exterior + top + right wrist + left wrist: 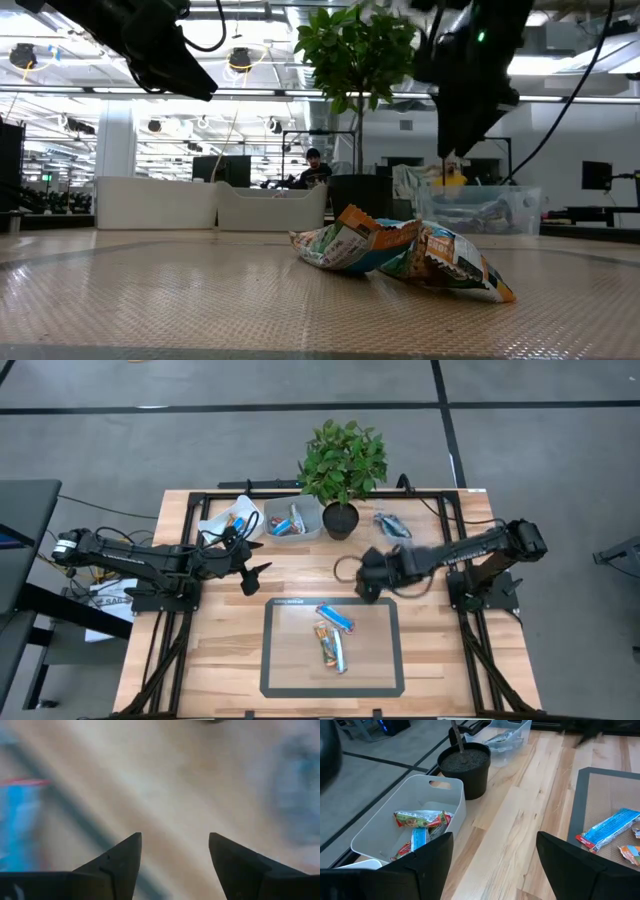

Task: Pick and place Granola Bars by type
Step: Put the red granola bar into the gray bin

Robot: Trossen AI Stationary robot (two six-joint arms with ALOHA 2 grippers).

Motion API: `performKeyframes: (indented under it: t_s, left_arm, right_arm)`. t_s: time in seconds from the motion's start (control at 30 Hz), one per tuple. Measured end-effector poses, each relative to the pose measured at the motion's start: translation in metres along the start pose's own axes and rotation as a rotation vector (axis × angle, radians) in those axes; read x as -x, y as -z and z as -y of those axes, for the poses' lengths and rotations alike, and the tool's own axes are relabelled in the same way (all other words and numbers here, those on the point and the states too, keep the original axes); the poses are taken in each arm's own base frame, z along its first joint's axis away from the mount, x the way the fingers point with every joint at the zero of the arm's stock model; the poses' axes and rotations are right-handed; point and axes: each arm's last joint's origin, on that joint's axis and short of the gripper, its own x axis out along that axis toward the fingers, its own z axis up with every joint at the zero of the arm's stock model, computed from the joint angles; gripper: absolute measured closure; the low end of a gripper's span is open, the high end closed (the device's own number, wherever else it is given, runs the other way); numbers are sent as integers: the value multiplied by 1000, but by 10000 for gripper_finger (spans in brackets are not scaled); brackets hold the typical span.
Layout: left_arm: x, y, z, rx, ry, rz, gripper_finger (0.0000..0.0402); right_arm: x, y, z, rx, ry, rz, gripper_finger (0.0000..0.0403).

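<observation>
Three granola bars lie on the grey-edged mat [268,660]: a bright blue one [335,617] and, nearer the front edge, an orange-tan one overlapping another [333,648]. In the low view they form a small heap [400,255]. My right gripper [367,590] hangs open above the mat's far right part, nothing between its fingers [175,855]; its wrist view is blurred, with the blue bar [20,825] off to one side. My left gripper [256,576] waits open over bare wood left of the mat [495,855]. More bars [422,822] lie in a white tub [445,790].
Along the far edge stand a white tub [228,520], a second tub with bars [293,520], a potted plant [343,460] in a black pot [340,520] and a translucent tub [392,525]. Bare wood lies between the tubs and the mat.
</observation>
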Motion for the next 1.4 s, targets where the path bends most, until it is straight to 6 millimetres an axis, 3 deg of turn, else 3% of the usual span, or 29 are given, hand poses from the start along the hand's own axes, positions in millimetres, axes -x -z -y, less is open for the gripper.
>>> performKeyframes:
  t_s: [0.2,0.37,0.73,1.07,1.4]
  left_arm:
    - [0,0,0,-1,8,-1,123]
    - [0,0,0,-16,8,-2,123]
    - [0,2,0,-23,5,-23,123]
    - [0,2,0,-22,4,-23,123]
    - [0,2,0,-21,4,-23,123]
  right_arm:
    - [15,17,-41,-26,-270,25,182]
    - [14,23,-65,-7,-385,39,191]
    - [-38,26,-95,103,-340,-108,219]
    - [-56,20,-123,219,-389,-159,220]
    - [-72,18,-127,227,-372,-200,239]
